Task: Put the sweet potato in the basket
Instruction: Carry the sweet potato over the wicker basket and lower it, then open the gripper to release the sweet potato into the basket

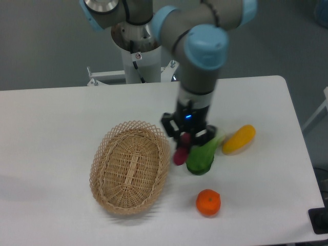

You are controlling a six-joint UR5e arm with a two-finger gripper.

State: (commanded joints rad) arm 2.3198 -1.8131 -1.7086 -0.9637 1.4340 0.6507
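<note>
The sweet potato [180, 154] is a small magenta-red tuber hanging almost upright, just right of the basket's right rim. My gripper [187, 137] points down and is shut on its upper end. The oval wicker basket [101, 156] lies on the white table left of the gripper, and nothing shows inside it. The potato's lower tip is well clear of the table.
A green vegetable [201, 158] sits right beside the sweet potato, under the gripper. A yellow oblong vegetable [239, 139] lies to the right. A round orange [208, 202] sits near the front edge. The robot base [136, 56] stands behind the table.
</note>
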